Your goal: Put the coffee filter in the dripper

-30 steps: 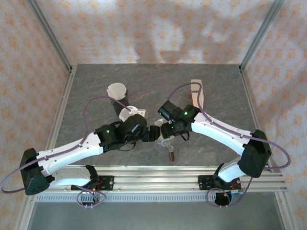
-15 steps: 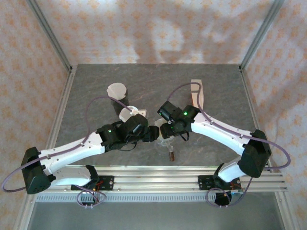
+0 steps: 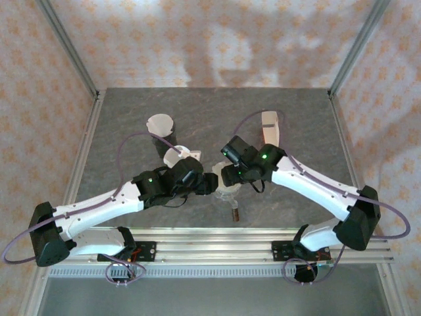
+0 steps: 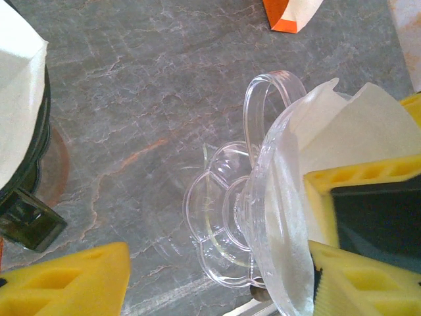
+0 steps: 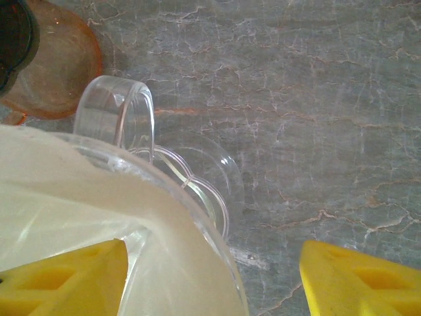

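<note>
My left claw (image 4: 217, 253) stands open: one yellow finger (image 4: 66, 283) is over the bare grey table (image 4: 131, 79), well apart from the clear dripper (image 4: 273, 171), and the other is at the dripper's mouth, beside the paper. The white coffee filter (image 4: 358, 122) sits inside the dripper, with its edge rising above the rim. My right claw (image 5: 214, 253) is open too and straddles the rim, one finger on the filter side, the other clear over the table. The dripper's handle (image 5: 118, 112) is on the side toward an amber dish (image 5: 62, 59)
</note>
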`<state>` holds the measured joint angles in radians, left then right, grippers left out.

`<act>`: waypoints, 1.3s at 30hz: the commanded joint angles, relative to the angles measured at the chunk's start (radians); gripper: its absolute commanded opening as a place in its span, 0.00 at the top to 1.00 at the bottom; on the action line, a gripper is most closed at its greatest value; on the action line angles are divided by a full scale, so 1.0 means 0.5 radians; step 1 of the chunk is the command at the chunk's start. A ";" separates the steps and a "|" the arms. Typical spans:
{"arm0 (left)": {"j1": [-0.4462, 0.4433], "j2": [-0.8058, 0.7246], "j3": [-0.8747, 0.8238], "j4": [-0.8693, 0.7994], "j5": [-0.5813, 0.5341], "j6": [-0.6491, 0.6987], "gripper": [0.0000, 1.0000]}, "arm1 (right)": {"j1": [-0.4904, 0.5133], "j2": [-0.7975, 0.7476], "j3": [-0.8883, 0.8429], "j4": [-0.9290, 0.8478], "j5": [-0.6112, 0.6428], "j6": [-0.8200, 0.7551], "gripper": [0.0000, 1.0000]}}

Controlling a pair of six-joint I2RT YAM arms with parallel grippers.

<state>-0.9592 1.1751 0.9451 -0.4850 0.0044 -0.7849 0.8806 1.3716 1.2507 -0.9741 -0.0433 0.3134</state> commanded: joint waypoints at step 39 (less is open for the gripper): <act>0.024 -0.006 -0.035 -0.036 -0.013 -0.013 0.33 | 0.026 -0.351 -0.123 -0.092 0.081 0.086 0.34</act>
<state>-0.9592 1.1751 0.9405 -0.4847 0.0151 -0.7853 0.8894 1.2102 1.1763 -1.0096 -0.0261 0.3439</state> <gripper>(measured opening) 0.667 0.655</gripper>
